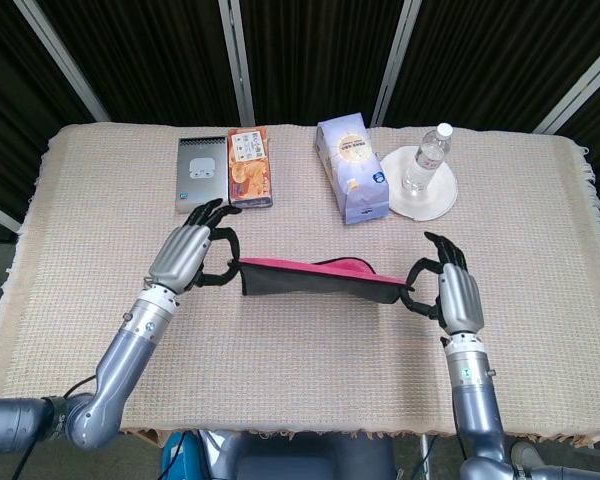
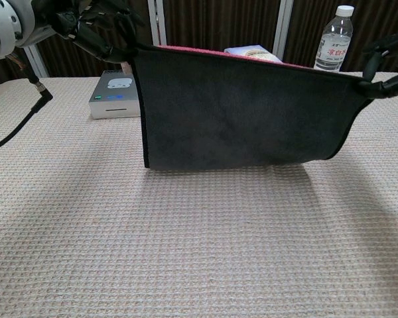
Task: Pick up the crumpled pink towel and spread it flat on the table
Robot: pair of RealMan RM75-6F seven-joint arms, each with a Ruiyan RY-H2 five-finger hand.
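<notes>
Towel (image 1: 315,278): pink on one face, dark grey on the other, stretched in a taut band between the two hands above the middle of the table (image 1: 310,350). In the chest view the towel (image 2: 242,112) hangs as a dark sheet, top edge pink, lower edge at or just above the cloth; contact cannot be told.

Left hand (image 1: 185,255): pinches the towel's left top corner between thumb and fingertips, other fingers spread. In the chest view this hand (image 2: 86,26) sits at the upper left, dark fingers at the corner.

Right hand (image 1: 450,290): pinches the right top corner the same way, remaining fingers fanned upward. In the chest view only its fingers (image 2: 388,66) show at the right edge.

Table covering: beige woven cloth, fringed at the edges.

Back row, well apart from the towel: grey box (image 1: 198,172); orange snack box (image 1: 249,167) just beside it; pale blue bag (image 1: 352,168); water bottle (image 1: 425,158) standing upright on a white plate (image 1: 442,198).

Cable (image 2: 16,126): black, hanging from the left arm at the left in the chest view.
</notes>
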